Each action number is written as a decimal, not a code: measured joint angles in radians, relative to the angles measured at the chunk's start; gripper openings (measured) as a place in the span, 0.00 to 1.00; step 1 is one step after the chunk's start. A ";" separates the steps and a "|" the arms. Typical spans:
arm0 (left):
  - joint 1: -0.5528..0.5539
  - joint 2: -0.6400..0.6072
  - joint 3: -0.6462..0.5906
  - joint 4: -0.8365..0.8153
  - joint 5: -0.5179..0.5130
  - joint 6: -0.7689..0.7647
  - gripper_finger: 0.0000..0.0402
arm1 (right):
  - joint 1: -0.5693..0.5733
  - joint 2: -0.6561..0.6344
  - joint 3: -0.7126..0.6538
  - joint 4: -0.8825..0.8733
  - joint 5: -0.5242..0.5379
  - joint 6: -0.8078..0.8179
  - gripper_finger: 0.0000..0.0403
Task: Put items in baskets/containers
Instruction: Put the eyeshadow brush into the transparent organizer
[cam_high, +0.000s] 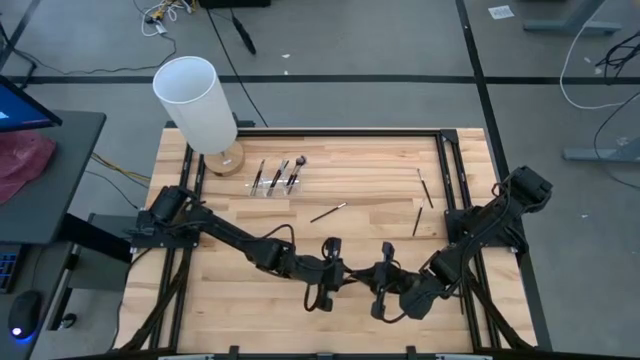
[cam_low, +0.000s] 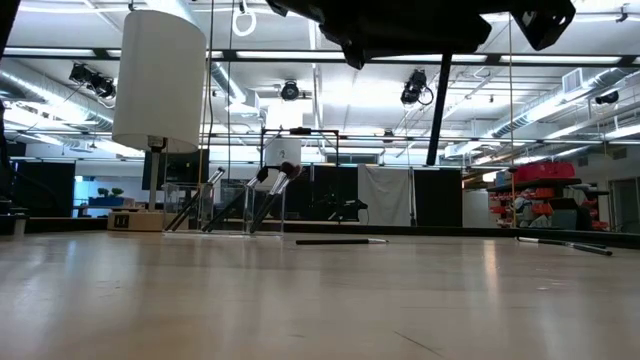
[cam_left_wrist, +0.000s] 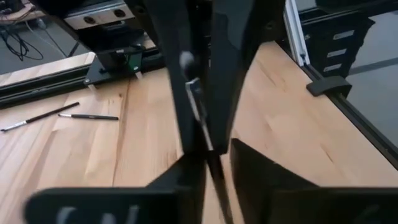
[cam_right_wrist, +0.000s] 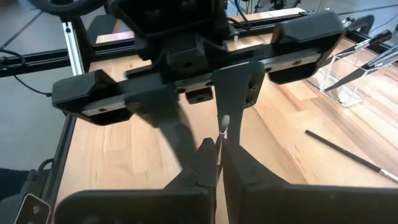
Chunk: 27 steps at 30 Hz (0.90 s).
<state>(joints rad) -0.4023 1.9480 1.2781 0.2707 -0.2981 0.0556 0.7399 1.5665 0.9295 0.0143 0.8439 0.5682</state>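
Observation:
Well above the table's near middle, my two grippers face each other. My right gripper (cam_high: 384, 283) (cam_right_wrist: 219, 155) is shut on a thin dark brush (cam_left_wrist: 198, 99) with a silver ferrule. The fingers of my left gripper (cam_high: 330, 272) (cam_left_wrist: 217, 163) stand on either side of that brush, a narrow gap still between them; whether they touch it I cannot tell. The clear holder (cam_high: 276, 182) (cam_low: 225, 210) stands at the far left with several brushes leaning in it, heads up. Three loose brushes (cam_high: 328, 212) (cam_high: 425, 188) (cam_high: 417, 221) lie flat on the wood. My right gripper pinches the brush between its two fingers. The brush's pale end (cam_right_wrist: 224, 124) sticks out past the fingertips toward my left gripper. The fingers slant toward the table's left, and the brush is lifted clear of the table.
A tall white cylinder (cam_high: 195, 100) on a round wooden base stands at the far left corner, next to the holder. Black rails (cam_high: 445, 170) run along the table's edges. Bare wood lies between the holder and the grippers.

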 joint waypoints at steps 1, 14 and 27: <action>0.000 0.000 0.000 0.001 0.000 0.001 0.15 | 0.000 0.000 0.000 0.000 -0.003 0.000 0.01; -0.006 0.000 -0.025 -0.013 0.008 -0.047 0.04 | 0.006 -0.005 0.001 -0.058 -0.027 0.016 0.28; 0.000 -0.212 -0.391 0.123 -0.177 -0.264 0.04 | 0.042 -0.013 0.000 -0.135 -0.022 0.124 0.52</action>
<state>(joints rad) -0.4026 1.7355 0.8868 0.3935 -0.4754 -0.2081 0.7822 1.5532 0.9295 -0.1209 0.8219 0.6921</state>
